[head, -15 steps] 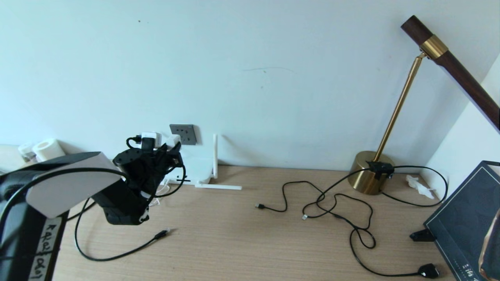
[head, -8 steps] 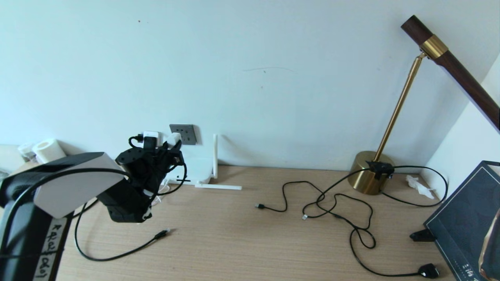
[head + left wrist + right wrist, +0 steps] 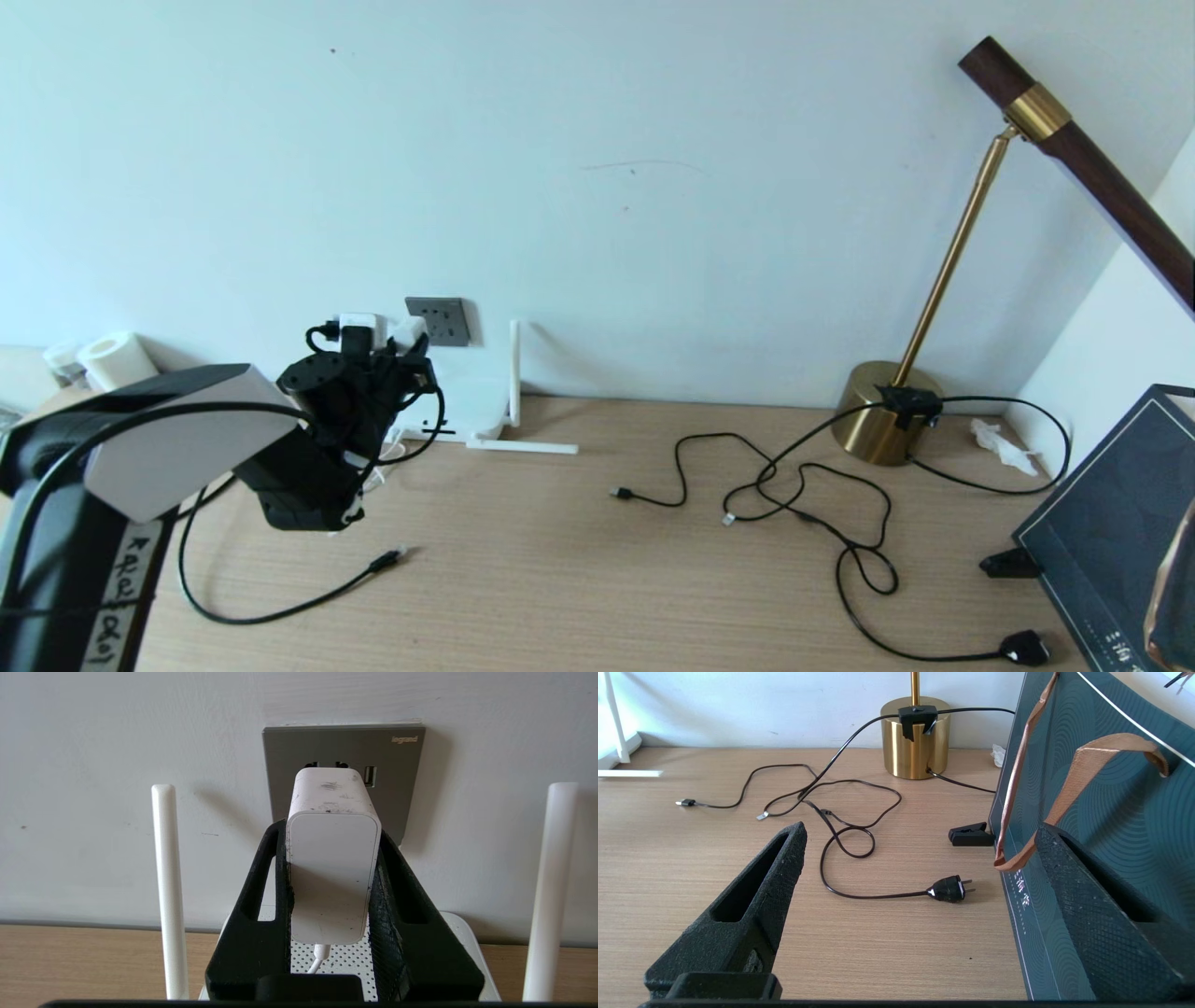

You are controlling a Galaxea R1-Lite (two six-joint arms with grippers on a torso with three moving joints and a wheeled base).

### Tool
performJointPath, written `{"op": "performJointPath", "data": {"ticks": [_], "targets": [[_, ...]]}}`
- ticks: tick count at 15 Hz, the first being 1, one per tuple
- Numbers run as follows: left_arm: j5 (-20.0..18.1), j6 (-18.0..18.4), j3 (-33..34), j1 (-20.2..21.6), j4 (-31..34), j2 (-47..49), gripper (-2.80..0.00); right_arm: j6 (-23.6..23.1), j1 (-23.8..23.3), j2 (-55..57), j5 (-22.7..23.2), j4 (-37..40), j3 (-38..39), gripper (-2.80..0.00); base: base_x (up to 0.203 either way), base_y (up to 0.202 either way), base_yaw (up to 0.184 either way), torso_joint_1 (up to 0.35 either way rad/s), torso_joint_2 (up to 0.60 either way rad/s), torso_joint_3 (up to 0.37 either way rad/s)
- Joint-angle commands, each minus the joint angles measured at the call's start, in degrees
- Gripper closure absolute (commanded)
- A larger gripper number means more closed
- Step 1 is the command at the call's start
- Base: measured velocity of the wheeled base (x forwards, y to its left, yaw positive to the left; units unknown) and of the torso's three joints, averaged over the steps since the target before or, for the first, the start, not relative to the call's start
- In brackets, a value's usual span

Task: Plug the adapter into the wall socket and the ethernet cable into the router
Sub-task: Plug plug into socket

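Note:
My left gripper (image 3: 331, 830) is shut on the white adapter (image 3: 331, 858) and holds it level, right in front of the dark grey wall socket (image 3: 289, 751). The adapter's front end sits at the plate; its prongs are hidden. A thin white cord hangs from its back. In the head view the adapter (image 3: 411, 329) is just left of the wall socket (image 3: 446, 320), above the white router (image 3: 467, 401). The black ethernet cable (image 3: 243, 616) lies looped on the desk, its plug (image 3: 385, 562) free. My right gripper (image 3: 922, 830) stands open and empty, low over the desk's right side.
A brass lamp (image 3: 882, 425) stands at the back right, its black cord looping to a plug (image 3: 1024, 647). A dark green paper bag (image 3: 1111, 532) and a black clip (image 3: 1008, 563) sit at the right edge. Paper rolls (image 3: 112, 357) stand far left.
My left arm has edged slightly toward the wall with the adapter still in its grip. The right arm and the cables have not moved.

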Motion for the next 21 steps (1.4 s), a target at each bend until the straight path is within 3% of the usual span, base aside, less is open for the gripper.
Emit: {"op": "performJointPath", "data": {"ticks": [1, 13, 18, 21], "targets": [[0.8, 0.0, -0.1, 0.0, -0.5, -0.1, 0.00, 0.0, 0.0, 0.0, 0.0, 0.0, 0.6, -2.80, 0.000, 0.000, 0.000, 0.000, 0.00, 0.000], [8.1, -0.3, -1.5, -1.7, -0.5, 1.2, 0.00, 0.0, 0.1, 0.0, 0.0, 0.0, 0.6, -2.80, 0.000, 0.000, 0.000, 0.000, 0.00, 0.000], [12.6, -0.3, -4.1, -4.3, -0.5, 2.4, 0.00, 0.0, 0.0, 0.0, 0.0, 0.0, 0.6, -2.80, 0.000, 0.000, 0.000, 0.000, 0.00, 0.000], [13.0, -0.3, -4.1, -4.4, -0.5, 2.3, 0.00, 0.0, 0.1, 0.0, 0.0, 0.0, 0.6, -2.80, 0.000, 0.000, 0.000, 0.000, 0.00, 0.000]]}}
